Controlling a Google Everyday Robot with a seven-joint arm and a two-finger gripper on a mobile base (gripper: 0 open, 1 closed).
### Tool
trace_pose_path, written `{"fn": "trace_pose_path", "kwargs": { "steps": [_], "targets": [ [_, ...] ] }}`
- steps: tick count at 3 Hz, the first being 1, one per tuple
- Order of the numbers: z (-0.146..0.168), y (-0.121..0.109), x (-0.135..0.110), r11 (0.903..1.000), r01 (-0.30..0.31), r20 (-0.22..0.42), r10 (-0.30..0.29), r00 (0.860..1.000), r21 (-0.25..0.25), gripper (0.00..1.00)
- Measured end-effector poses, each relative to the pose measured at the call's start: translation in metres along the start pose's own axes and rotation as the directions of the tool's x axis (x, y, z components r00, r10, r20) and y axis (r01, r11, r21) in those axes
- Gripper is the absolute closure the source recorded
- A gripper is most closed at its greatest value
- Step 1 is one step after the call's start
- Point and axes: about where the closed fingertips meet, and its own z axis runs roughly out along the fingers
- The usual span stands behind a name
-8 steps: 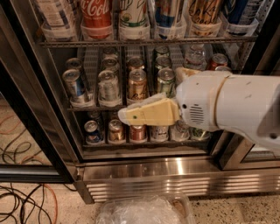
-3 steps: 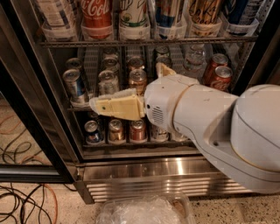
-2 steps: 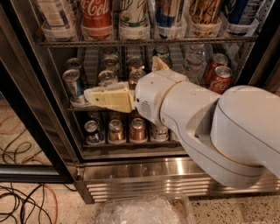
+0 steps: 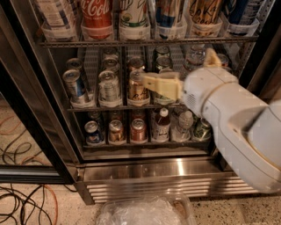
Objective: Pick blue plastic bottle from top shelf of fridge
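Bottles (image 4: 168, 15) are being cut off above the top shelf (image 4: 145, 42); the blue bottle (image 4: 55, 15) is being seen at its right end. Gripper (image 4: 148, 81) is being held below, before cans (image 4: 108, 88); it is open.

We found the gripper (image 4: 156, 83) before the cans (image 4: 109, 85) on the middle rack (image 4: 88, 108), below the top shelf (image 4: 145, 42) of the fridge (image 4: 153, 171). Bottles (image 4: 96, 13) stood in trays (image 4: 169, 31) on that shelf; a bag (image 4: 140, 213) lay before the fridge.
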Motion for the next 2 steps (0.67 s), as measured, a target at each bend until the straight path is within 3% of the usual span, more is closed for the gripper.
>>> {"fn": "trace_pose_path", "kwargs": {
  "steps": [1,2],
  "targets": [
    [-0.0097,-0.0202,0.0075,0.9985,0.022,0.012,-0.023,1.000,0.051,0.00],
    [-0.0097,-0.0201,0.0075,0.9985,0.022,0.012,-0.023,1.000,0.050,0.00]
  ]
}}
